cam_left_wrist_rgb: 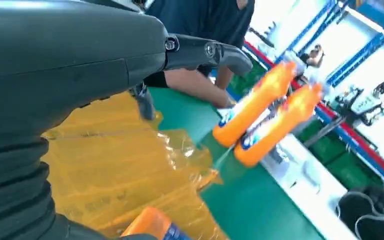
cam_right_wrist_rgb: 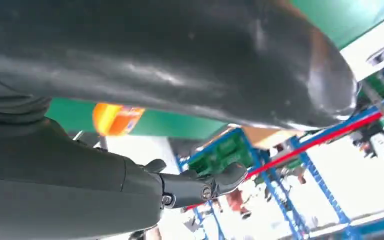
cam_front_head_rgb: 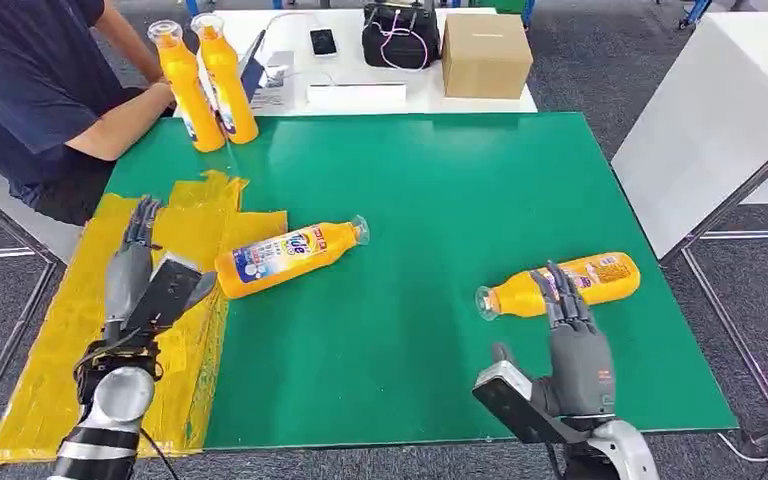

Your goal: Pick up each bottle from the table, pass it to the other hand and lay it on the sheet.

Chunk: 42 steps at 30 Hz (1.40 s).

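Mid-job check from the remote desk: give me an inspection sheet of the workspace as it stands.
Surface: green mat, flat, with a crumpled yellow sheet over its near left corner.
Job's things: centre bottle lying partly on the sheet's edge; right bottle lying on the mat; two upright bottles at the far left, by a person's hand.
Clutter: cardboard box, black bag, phone on the white table behind.
Hands: left hand open over the sheet; right hand open, fingers well above the right bottle.
Cables: cord on the bag.
Surroundings: white table to the right.
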Motion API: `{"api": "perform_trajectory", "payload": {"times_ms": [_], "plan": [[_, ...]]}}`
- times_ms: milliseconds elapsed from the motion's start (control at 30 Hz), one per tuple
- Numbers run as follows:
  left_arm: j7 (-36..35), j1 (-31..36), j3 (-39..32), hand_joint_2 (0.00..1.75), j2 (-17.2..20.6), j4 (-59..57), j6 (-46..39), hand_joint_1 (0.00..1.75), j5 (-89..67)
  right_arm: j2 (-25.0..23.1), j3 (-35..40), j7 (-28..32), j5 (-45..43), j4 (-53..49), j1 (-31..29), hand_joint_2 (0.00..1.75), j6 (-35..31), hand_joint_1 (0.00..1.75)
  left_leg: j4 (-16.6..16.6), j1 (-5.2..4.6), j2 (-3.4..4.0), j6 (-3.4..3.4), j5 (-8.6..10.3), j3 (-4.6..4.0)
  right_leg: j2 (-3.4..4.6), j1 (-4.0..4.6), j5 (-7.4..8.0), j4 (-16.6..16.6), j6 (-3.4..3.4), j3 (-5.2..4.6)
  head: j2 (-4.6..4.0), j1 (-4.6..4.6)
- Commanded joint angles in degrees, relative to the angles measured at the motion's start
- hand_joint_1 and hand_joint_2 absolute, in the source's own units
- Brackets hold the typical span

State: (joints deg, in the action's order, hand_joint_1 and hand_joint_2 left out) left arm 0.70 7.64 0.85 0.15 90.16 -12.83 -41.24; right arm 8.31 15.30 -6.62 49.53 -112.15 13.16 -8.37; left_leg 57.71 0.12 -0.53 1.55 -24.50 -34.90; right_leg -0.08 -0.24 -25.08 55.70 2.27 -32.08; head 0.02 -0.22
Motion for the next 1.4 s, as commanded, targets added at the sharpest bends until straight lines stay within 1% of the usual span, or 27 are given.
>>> {"api": "perform_trajectory", "payload": {"times_ms": [33, 67, 100, 133, 167, 233, 300, 333, 367, 433, 467, 533, 633, 733, 800, 833, 900, 933, 967, 1000, 1033, 1100, 1133, 1233, 1267, 1367, 1400], "plan": [[3.8, -5.8, -4.2, 0.00, -6.3, 11.2, 6.9, 0.00, 29.9, 3.3, -11.0, 0.0, -1.5, -3.8, 5.3, 0.00, -1.1, 0.00, 0.0, 0.05, -0.02, -0.04, 0.01, 0.06, -0.04, 0.05, -0.02, 0.0, -0.02, 0.10, 0.00, 0.00], [3.9, -7.3, -3.0, 0.00, -5.9, 13.1, 6.8, 0.00, 32.0, 4.4, -13.4, 1.1, -4.8, -4.0, 6.5, 0.00, 0.4, 0.00, 0.1, 0.05, -0.02, -0.05, -0.03, 0.14, -0.06, 0.06, -0.06, 0.0, -0.02, 0.20, 0.00, 0.00], [4.4, -8.8, -1.8, 0.00, -5.5, 14.8, 7.0, 0.00, 34.5, 6.6, -15.7, 0.5, -5.1, -3.5, 7.9, 1.75, 3.3, 0.00, 0.0, 0.03, -0.05, -0.03, 0.01, 0.13, -0.07, 0.02, -0.05, 0.0, 0.01, 0.16, 0.00, 0.00], [4.0, -10.2, 0.1, 0.00, -4.7, 15.9, 8.0, 0.00, 38.0, 8.7, -18.9, 1.3, -8.0, -2.5, 9.3, 1.75, 6.7, 0.00, 0.1, 0.05, -0.11, -0.02, -0.08, 0.26, -0.14, 0.03, -0.15, 0.0, 0.03, 0.35, 0.00, -0.02], [3.5, -10.8, 1.4, 0.00, -3.9, 16.0, 8.5, 0.00, 39.3, 10.4, -21.1, 1.6, -8.3, -1.5, 10.2, 1.75, 8.7, 0.00, 0.0, 0.09, -0.11, -0.01, -0.08, 0.28, -0.12, 0.07, -0.12, 0.0, 0.04, 0.37, 0.00, 0.00], [2.4, -11.4, 3.9, 0.00, -3.1, 15.4, 10.2, 0.00, 42.5, 13.2, -24.5, 2.3, -6.3, 2.8, 10.2, 1.75, 10.6, 0.00, 0.0, 0.04, -0.10, 0.00, 0.00, 0.22, -0.10, 0.02, -0.05, 0.0, 0.04, 0.29, 0.00, 0.00], [2.5, -11.4, 4.4, 0.00, -3.1, 15.1, 10.1, 0.00, 42.7, 13.2, -25.3, 3.3, -6.3, 4.1, 9.6, 1.75, 10.9, 0.00, 0.0, 0.02, -0.14, 0.02, -0.12, 0.41, -0.16, 0.01, -0.15, -0.1, 0.07, 0.56, 0.00, 0.00], [2.6, -11.3, 4.5, 0.00, -3.0, 14.9, 10.0, 0.00, 42.8, 13.1, -25.3, 3.6, -6.2, 4.5, 9.3, 1.75, 11.0, 0.00, 0.0, -0.06, -0.10, -0.01, 0.03, 0.11, -0.08, -0.08, -0.01, 0.0, 0.03, 0.20, 0.00, 0.00], [2.6, -11.1, 4.5, 0.00, -2.9, 14.7, 9.9, 0.00, 42.8, 12.6, -25.1, 3.6, -5.9, 4.4, 8.9, 1.75, 11.2, 0.00, 0.0, -0.03, -0.10, -0.02, -0.03, 0.24, -0.08, -0.05, -0.05, -0.1, 0.02, 0.35, 0.00, 0.00], [2.5, -10.9, 4.5, 0.00, -2.7, 14.7, 9.9, 0.00, 43.4, 12.4, -24.6, 2.8, -4.7, 3.9, 8.9, 1.75, 11.9, 0.00, 0.0, -0.07, -0.05, -0.01, 0.01, 0.11, -0.03, -0.10, 0.00, 0.0, 0.00, 0.17, 0.00, 0.02], [2.5, -10.9, 4.5, 0.00, -2.7, 14.7, 9.9, 0.00, 43.4, 12.4, -24.6, 2.8, -4.7, 3.9, 8.9, 1.75, 11.9, 0.00, 0.0, -0.05, -0.03, -0.05, -0.02, 0.22, -0.03, -0.08, -0.02, -0.1, -0.03, 0.29, 0.00, 0.02], [2.5, -10.9, 4.5, 0.00, -2.7, 14.6, 9.9, 0.00, 43.4, 12.6, -24.8, 2.8, -4.7, 3.9, 8.9, 1.75, 11.9, 0.00, 0.0, -0.07, -0.04, -0.01, 0.02, 0.15, -0.03, -0.10, 0.02, 0.0, 0.02, 0.17, 0.00, 0.00], [2.5, -10.9, 4.5, 0.00, -2.7, 14.6, 9.9, 0.00, 43.4, 12.6, -24.8, 2.8, -4.7, 3.9, 8.9, 1.75, 11.9, 0.00, 0.0, -0.02, -0.05, -0.06, -0.03, 0.36, -0.06, -0.06, -0.03, -0.1, -0.01, 0.38, 0.00, -0.02], [2.5, -10.9, 4.5, 0.00, -2.7, 14.6, 9.9, 0.00, 43.4, 12.6, -24.8, 2.8, -4.7, 3.9, 8.9, 1.75, 11.9, 0.00, 0.0, -0.02, -0.03, -0.03, 0.02, 0.26, -0.02, -0.01, 0.01, 0.0, 0.04, 0.25, 0.00, 0.00], [2.4, -10.9, 4.6, 0.00, -2.6, 14.6, 10.0, 0.00, 43.7, 12.7, -24.8, 2.6, -4.6, 4.3, 8.9, 1.75, 12.2, 0.00, 0.0, 0.02, 0.02, -0.07, -0.07, 0.45, 0.00, 0.02, -0.06, -0.1, 0.01, 0.47, 0.00, -0.02], [2.4, -10.9, 4.7, 0.00, -2.6, 14.6, 10.0, 0.00, 43.7, 12.7, -25.1, 2.6, -4.5, 4.7, 8.6, 1.75, 12.1, 0.00, 0.0, 0.02, -0.02, -0.05, -0.03, 0.38, -0.04, 0.03, -0.03, -0.1, 0.02, 0.41, 0.00, -0.02], [1.3, -10.8, 5.8, 0.00, -2.1, 13.9, 11.8, 0.00, 46.5, 14.6, -25.0, 1.7, -3.7, 8.2, 6.6, 1.75, 13.4, 0.00, 0.0, -0.01, -0.03, -0.03, 0.01, 0.28, -0.03, 0.00, 0.01, 0.0, 0.04, 0.30, 0.00, 0.00], [1.2, -10.5, 6.4, 0.00, -2.2, 13.4, 11.9, 0.00, 46.9, 15.6, -24.8, 1.5, -2.8, 11.4, 4.4, 1.75, 13.5, 0.00, 0.0, 0.01, 0.01, -0.04, -0.03, 0.39, -0.01, 0.01, -0.01, -0.1, 0.04, 0.41, 0.00, 0.00], [1.2, -9.9, 7.3, 0.00, -2.2, 12.6, 12.1, 0.00, 47.2, 16.5, -24.0, 2.4, -2.6, 16.0, 0.7, 1.75, 13.9, 0.00, -0.1, 0.01, 0.09, -0.03, -0.01, 0.39, 0.09, 0.01, 0.04, -0.1, 0.05, 0.40, 0.00, -0.02], [1.2, -9.5, 7.8, 0.00, -2.1, 12.1, 12.1, 0.00, 47.4, 16.8, -23.6, 3.2, -2.7, 18.6, -1.5, 1.75, 14.1, 0.00, -0.1, 0.03, 0.17, -0.01, 0.02, 0.32, 0.17, 0.03, 0.11, -0.1, 0.05, 0.33, 0.00, 0.00], [1.2, -9.3, 8.0, 0.00, -2.1, 11.9, 12.0, 0.00, 47.5, 16.9, -23.4, 3.5, -2.7, 19.6, -2.4, 1.75, 14.1, 0.00, -0.1, 0.04, 0.25, -0.02, 0.01, 0.42, 0.23, 0.04, 0.13, -0.2, 0.05, 0.44, 0.00, -0.02], [1.2, -9.3, 8.0, 0.00, -2.1, 11.9, 12.0, 0.00, 47.5, 16.9, -23.4, 3.5, -2.7, 19.6, -2.4, 1.75, 14.1, 0.00, -0.1, 0.01, 0.14, -0.01, 0.05, 0.24, 0.11, 0.01, 0.12, -0.1, 0.06, 0.27, 0.00, 0.00], [1.2, -9.3, 7.9, 0.00, -1.9, 12.0, 12.0, 0.00, 47.5, 16.8, -23.4, 3.4, -2.8, 19.2, -2.0, 1.75, 14.2, 0.00, -0.1, 0.00, 0.16, -0.03, 0.05, 0.39, 0.10, 0.00, 0.14, -0.2, 0.08, 0.43, 0.00, 0.02], [1.2, -9.3, 7.9, 0.00, -1.9, 12.1, 12.0, 0.00, 47.5, 16.7, -23.3, 3.4, -2.7, 19.1, -1.8, 1.75, 14.1, 0.00, -0.1, -0.06, -0.03, 0.06, 0.12, 0.27, -0.03, -0.10, 0.13, -0.1, 0.14, 0.28, 0.00, 0.00], [1.2, -9.4, 7.9, 0.00, -1.8, 12.2, 11.9, 0.00, 47.6, 16.7, -23.4, 3.4, -2.8, 18.4, -1.4, 1.75, 14.2, 0.00, -0.1, -0.06, -0.06, 0.05, 0.13, 0.35, -0.06, -0.09, 0.12, -0.1, 0.12, 0.38, 0.00, 0.00], [1.1, -9.5, 7.9, 0.00, -1.9, 12.2, 11.9, 0.00, 47.8, 16.7, -23.4, 3.4, -2.8, 18.1, -1.3, 1.75, 14.2, 0.00, -0.1, -0.07, 0.02, 0.06, 0.09, 0.36, 0.02, -0.09, 0.10, -0.1, 0.13, 0.38, 0.00, -0.02], [0.7, -9.2, 8.2, 0.00, -1.9, 12.0, 12.2, 0.00, 48.8, 17.0, -23.0, 3.5, -2.8, 19.6, -2.7, 1.75, 14.3, 0.00, -0.1, -0.07, 0.01, 0.08, 0.11, 0.29, 0.01, -0.10, 0.12, -0.1, 0.15, 0.30, 0.00, 0.00]]}}
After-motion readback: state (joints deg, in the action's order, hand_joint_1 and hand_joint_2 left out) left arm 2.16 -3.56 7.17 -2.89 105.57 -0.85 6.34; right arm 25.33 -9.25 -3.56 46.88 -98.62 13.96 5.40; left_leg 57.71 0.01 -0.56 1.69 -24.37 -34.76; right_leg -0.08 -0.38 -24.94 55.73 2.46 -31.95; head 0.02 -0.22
